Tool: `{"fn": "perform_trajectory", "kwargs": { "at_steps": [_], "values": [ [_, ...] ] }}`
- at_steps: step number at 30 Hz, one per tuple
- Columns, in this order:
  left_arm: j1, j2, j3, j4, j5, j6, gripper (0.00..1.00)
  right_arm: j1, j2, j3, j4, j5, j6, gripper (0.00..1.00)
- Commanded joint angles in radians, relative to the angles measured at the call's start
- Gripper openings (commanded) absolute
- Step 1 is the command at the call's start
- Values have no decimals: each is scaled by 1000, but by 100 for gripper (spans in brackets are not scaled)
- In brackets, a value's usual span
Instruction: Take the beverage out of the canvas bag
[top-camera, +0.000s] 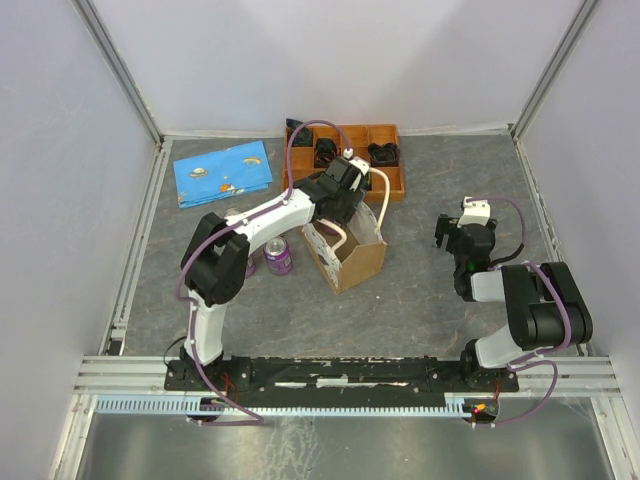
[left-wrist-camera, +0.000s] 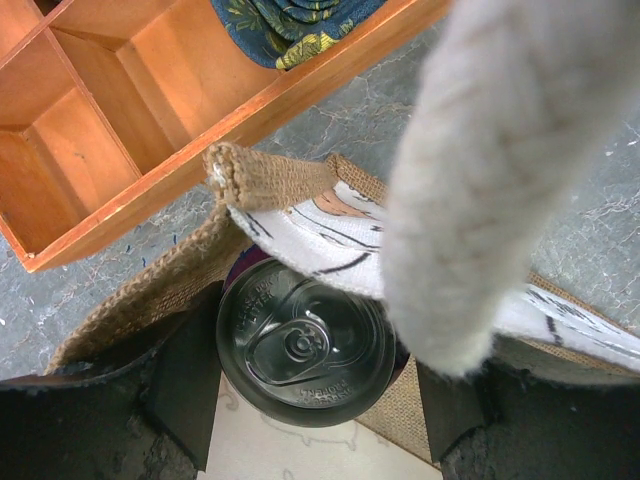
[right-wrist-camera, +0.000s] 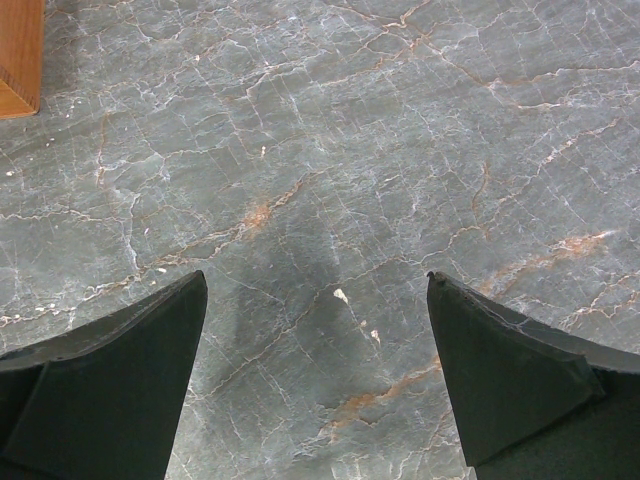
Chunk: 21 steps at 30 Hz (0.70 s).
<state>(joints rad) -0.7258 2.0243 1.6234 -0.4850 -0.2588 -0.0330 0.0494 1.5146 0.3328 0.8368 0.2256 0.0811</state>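
The canvas bag (top-camera: 356, 262) stands open in the middle of the table, tan with a white, purple-marked side (left-wrist-camera: 320, 240). In the left wrist view a beverage can (left-wrist-camera: 300, 345) stands upright inside it, silver top and pull tab showing. My left gripper (top-camera: 338, 212) reaches down into the bag mouth. Its jaws (left-wrist-camera: 318, 345) are closed on the can, a finger against each side. A white loop handle (left-wrist-camera: 490, 180) hangs close across the lens. My right gripper (top-camera: 450, 238) is open and empty over bare table (right-wrist-camera: 315, 300).
The orange compartment tray (top-camera: 395, 190) sits just behind the bag and also shows in the left wrist view (left-wrist-camera: 150, 130). A purple can (top-camera: 278, 258) stands on the table left of the bag. A blue patterned sheet (top-camera: 222, 172) lies at the back left.
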Motion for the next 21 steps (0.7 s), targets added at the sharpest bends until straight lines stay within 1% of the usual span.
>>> {"fn": "perform_trajectory", "kwargs": {
  "at_steps": [1, 9, 21],
  "values": [
    [2, 37, 23, -18, 55, -17, 3, -4, -9, 26, 33, -2, -5, 99],
    [-8, -16, 90, -37, 114, 1, 3, -3, -9, 26, 33, -2, -5, 99],
    [-45, -165, 232, -127, 69, 45, 3, -3, -8, 26, 33, -2, -4, 99]
  ]
}}
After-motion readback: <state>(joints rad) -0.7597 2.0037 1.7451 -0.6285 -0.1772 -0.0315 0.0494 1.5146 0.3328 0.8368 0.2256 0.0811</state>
